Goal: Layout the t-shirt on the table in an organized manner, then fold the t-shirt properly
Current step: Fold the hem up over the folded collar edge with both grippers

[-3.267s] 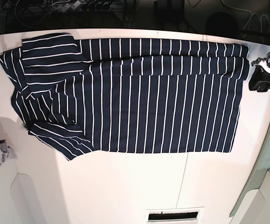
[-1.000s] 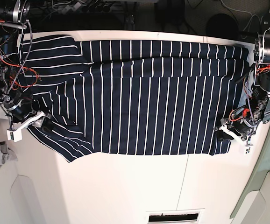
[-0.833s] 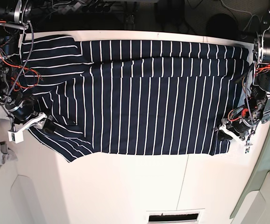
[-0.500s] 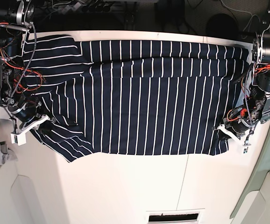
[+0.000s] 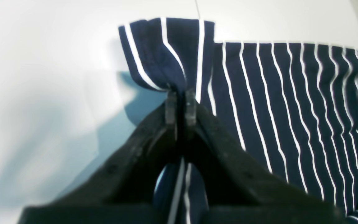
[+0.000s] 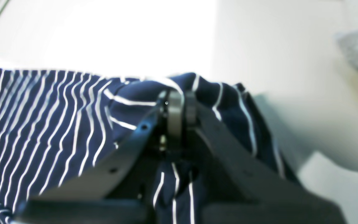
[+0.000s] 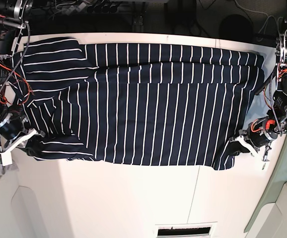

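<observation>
Shirt lay flat on the white worktop, long axis spanning between the arms. Left claw pinched its hem corner; right claw pinched the sleeve edge.

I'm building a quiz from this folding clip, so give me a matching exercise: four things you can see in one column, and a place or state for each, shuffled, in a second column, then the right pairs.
Column one:
1. left gripper
2. right gripper
3. t-shirt
4. grey cloth

Column two:
A. spread across the white table
B. lying off the shirt, at the table's edge
C. shut on the hem corner
D. shut on the sleeve end

Pairs: 1-C, 2-D, 3-A, 4-B
</observation>
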`<action>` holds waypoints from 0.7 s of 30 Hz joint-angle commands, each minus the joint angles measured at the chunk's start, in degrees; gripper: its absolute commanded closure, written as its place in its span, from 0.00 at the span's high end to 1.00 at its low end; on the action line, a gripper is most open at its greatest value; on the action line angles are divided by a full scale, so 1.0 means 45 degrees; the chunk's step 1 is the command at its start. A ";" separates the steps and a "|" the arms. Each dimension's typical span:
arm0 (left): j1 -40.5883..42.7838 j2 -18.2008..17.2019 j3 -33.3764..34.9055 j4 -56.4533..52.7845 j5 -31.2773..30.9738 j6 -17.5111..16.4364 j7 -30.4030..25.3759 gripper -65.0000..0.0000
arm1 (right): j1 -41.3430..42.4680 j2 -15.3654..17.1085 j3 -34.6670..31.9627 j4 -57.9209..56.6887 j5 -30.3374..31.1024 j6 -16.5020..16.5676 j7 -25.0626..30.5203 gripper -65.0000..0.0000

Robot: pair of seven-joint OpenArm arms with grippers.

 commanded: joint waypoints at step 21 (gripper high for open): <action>0.4444 -0.1880 -0.1885 0.5644 -0.1345 -0.0192 0.1093 0.00 | -0.1214 0.0889 0.1846 0.0636 0.2710 0.0350 -0.0986 0.00</action>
